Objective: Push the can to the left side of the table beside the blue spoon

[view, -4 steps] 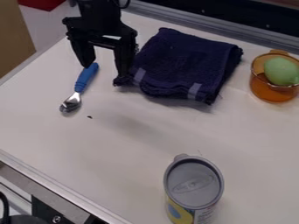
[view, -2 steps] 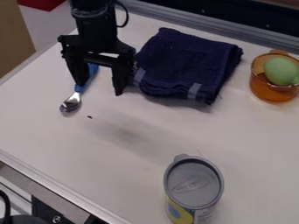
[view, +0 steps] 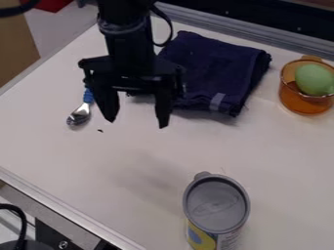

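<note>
The 1 upright cylindrical can with a grey lid and a yellow-and-blue label (view: 217, 205) stands near the bottom of the camera view, right of the middle. It is well apart from the spoon, and 1 small grey rounded bit (view: 202, 174) shows at the far side of its rim; what that belongs to, I cannot tell.

Up and to the left in the view, the black 2-finger gripper (view: 137, 124) hangs over the table, its fingers pointing down. The 2 fingers are spread wide, with a broad gap between them and nothing held; the can is well apart from them.

Just left of the gripper in the view lies 1 metal spoon with a blue handle (view: 79, 115), bowl toward the camera, the upper part of the handle hidden behind the gripper. Near the bowl is 1 tiny dark speck (view: 100, 130).

Behind the gripper and to its right is 1 folded navy cloth with a paler stripe (view: 219, 68). Farther right, 1 clear orange cup (view: 303, 105) holds 1 smooth, rounded green object (view: 314, 79).

All of this is on or above the white table (view: 65, 158), with 1 grey metal rail (view: 261, 39) along its far edge.
</note>
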### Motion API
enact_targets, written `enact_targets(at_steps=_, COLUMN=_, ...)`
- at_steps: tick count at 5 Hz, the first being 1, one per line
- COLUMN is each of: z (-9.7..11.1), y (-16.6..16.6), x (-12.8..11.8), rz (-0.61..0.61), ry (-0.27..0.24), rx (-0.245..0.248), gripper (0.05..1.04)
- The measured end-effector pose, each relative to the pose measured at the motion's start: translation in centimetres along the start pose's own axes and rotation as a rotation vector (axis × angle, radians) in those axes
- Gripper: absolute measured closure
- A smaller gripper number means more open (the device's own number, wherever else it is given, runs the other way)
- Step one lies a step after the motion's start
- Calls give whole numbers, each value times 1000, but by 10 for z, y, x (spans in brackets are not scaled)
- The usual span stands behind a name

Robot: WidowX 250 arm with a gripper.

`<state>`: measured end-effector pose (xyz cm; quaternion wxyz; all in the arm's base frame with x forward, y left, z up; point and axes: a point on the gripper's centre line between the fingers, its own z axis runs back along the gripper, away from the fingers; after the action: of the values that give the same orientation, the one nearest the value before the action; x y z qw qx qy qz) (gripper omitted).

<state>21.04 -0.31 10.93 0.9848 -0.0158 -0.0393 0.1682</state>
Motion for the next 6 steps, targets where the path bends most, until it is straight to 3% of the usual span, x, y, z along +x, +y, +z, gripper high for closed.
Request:
enact_targets(at_steps=1, z=0, y=-25, x=-25, rz=48, ry=-2, rx=-47, gripper=83)
enact_targets(at_steps=4, z=-19, y=-87, x=-90, rz=124, ry=131, rx=-144, gripper=83)
enact_targets(at_steps=6, z=-40, y=-103, x=-109, rz=186, ry=183, rx=-92, gripper=83)
